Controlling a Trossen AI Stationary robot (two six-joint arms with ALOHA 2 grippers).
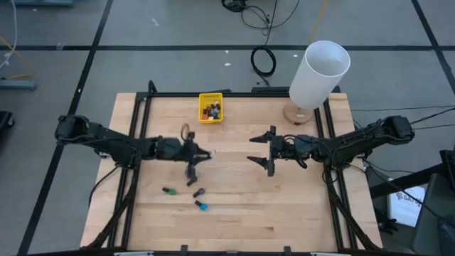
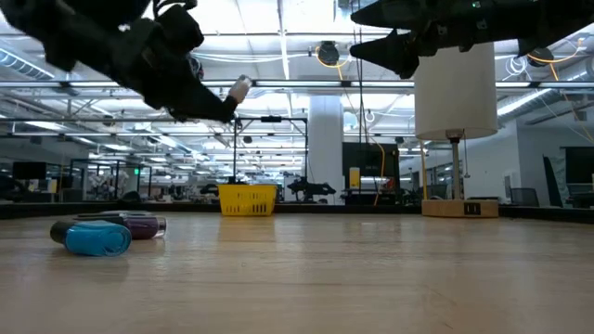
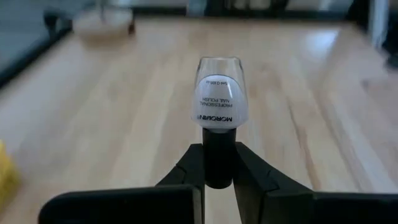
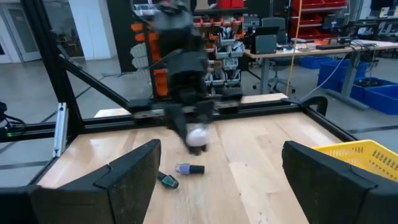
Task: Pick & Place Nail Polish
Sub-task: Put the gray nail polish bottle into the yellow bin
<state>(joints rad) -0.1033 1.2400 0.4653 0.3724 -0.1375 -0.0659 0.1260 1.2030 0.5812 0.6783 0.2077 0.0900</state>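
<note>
The small nail polish bottle with a pale, whitish-clear body and black cap (image 3: pixel 218 109) is held by the left end effector (image 1: pixel 201 153) above the middle of the light wooden tabletop (image 1: pixel 284 206). In the left wrist view its rounded glass body carries a printed label and its dark cap is pinched between the two dark fingers (image 3: pixel 186 171), so the left end effector is closed narrowly on the cap. The bottle's long axis runs in line with the fingers, body outward and cap inward; in the high view it points toward the right arm, and in the low view it is raised clear of the wood and tilted slightly upward (image 2: pixel 240 89).

Several more bottles lie on their sides on the tabletop nearer the front edge, among them a green one (image 1: pixel 168 191), a purple one (image 1: pixel 198 193) and a blue one (image 1: pixel 201 206), close together but apart. The small yellow rectangular bin (image 1: pixel 210 107) sits near the back edge with several bottles inside. A white cylindrical lamp shade on a round wooden base (image 1: pixel 318 75) stands at the back right corner.

The right end effector (image 1: pixel 266 151) hovers over the centre right, facing the left one, its fingers spread wide and empty. Open tabletop lies between the two end effectors.
</note>
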